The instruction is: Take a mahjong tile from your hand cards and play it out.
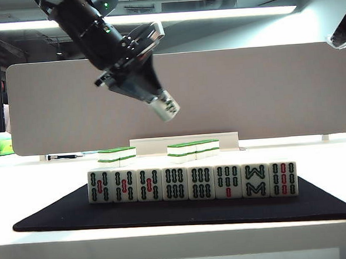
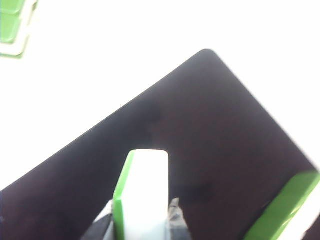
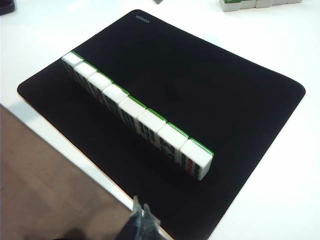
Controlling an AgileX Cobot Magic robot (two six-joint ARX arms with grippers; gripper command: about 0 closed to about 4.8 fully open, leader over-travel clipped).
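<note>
We hold the mahjong tile (image 1: 164, 106) in our left gripper (image 1: 163, 105), clamped and raised above the mat (image 1: 49, 216) w/ the hand cards (image 1: 192, 183) along its front edge (ready to play). Right gripper (image 3: 142, 220) idles, fingers together, near that edge.

Exterior low, front-on, facing hand cards (image 1: 192, 183); wrist views overhead, sharing black mat (image 3: 210, 95)
</note>
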